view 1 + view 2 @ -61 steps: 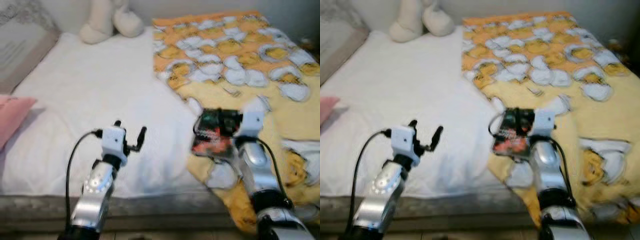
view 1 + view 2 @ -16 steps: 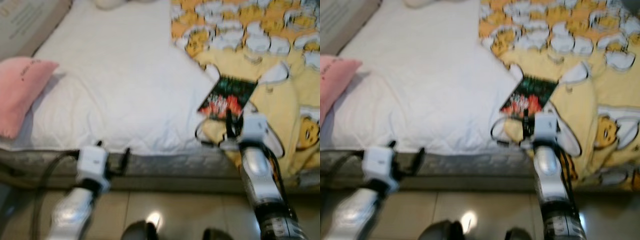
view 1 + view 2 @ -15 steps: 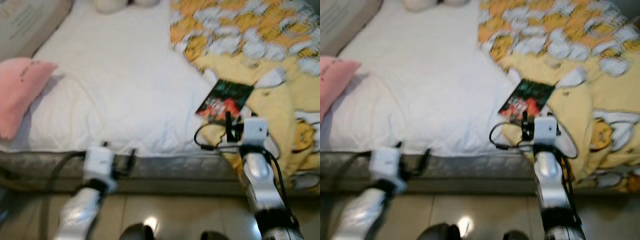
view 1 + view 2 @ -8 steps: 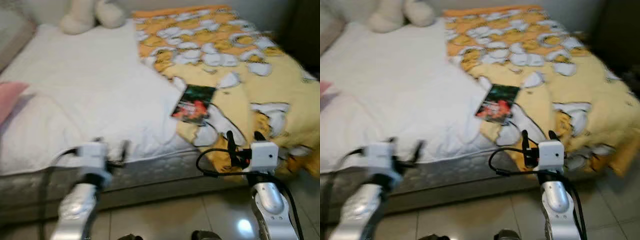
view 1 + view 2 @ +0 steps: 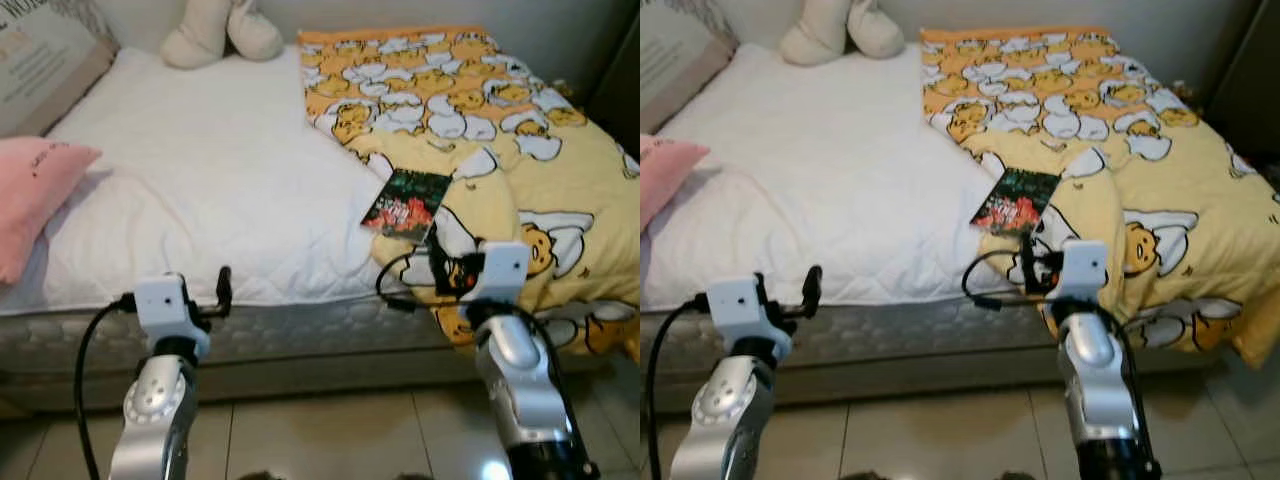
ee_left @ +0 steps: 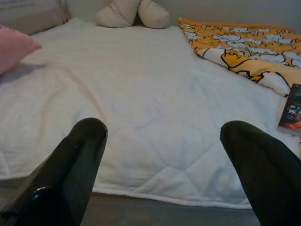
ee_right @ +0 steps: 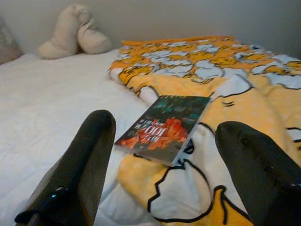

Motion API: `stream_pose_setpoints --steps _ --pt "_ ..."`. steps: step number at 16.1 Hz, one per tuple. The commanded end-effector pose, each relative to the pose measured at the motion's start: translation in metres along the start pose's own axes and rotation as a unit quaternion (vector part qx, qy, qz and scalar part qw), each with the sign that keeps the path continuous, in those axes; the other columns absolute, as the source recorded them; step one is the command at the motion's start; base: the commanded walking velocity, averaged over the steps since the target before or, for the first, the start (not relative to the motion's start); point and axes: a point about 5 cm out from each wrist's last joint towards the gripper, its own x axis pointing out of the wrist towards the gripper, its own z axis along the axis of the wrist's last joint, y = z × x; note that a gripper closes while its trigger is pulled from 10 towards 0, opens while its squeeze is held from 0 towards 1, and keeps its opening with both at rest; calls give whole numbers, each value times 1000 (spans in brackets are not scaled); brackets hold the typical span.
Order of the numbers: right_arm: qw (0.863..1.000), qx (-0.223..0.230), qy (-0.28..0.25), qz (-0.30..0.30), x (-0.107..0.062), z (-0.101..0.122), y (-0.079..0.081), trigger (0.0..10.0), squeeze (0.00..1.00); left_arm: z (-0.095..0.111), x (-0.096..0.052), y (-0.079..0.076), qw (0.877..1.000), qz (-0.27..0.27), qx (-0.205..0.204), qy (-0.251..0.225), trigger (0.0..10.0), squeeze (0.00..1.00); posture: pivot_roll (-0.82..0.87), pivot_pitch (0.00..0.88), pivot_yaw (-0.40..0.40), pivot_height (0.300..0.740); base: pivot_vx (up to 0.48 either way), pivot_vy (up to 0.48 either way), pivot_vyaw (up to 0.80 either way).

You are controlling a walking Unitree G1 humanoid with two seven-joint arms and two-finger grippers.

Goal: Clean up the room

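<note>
A dark book (image 5: 405, 203) with a red and green cover lies flat on the bed, at the edge of the yellow duck-print blanket (image 5: 520, 150) where it meets the white sheet (image 5: 210, 170). My right gripper (image 5: 452, 266) hangs open and empty just short of the book, in front of the mattress edge. The right wrist view has the book (image 7: 164, 126) lying beyond the spread fingers (image 7: 91, 155). My left gripper (image 5: 200, 292) is open and empty too, held before the mattress side and facing the white sheet (image 6: 141, 94).
A pink pillow (image 5: 35, 190) lies on the bed's left side, with a grey pillow (image 5: 45, 55) behind it. A cream plush toy (image 5: 222, 30) sits at the headboard end. The mattress side (image 5: 300, 335) faces me above the tiled floor (image 5: 330, 440).
3.8 s ago my right gripper was at the book over the bed; now the book lies on the bed and both grippers are back at the mattress edge. The camera has swung and backed away.
</note>
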Motion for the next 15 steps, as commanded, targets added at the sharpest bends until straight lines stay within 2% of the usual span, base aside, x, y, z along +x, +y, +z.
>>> stream_pose_setpoints --steps 1,5,11,15 --pt "1000 -5 8 -10 1 -1 -5 10000 0 3 5 -1 1000 2 5 -11 10000 0 -149 0 85 740 0 -472 0" --pt "1000 -3 20 -10 4 -6 -4 10000 0 9 19 -9 999 -21 23 -25 10000 0 -164 0 98 740 0 -460 0" --pt "1000 -12 17 0 3 -6 -5 10000 0 5 21 -13 999 -34 26 -23 10000 0 -177 0 105 740 0 -458 0" --pt "997 -33 56 50 10 -12 6 10000 0 -3 15 -12 999 -28 31 -18 10000 0 -165 0 88 740 0 0 0"
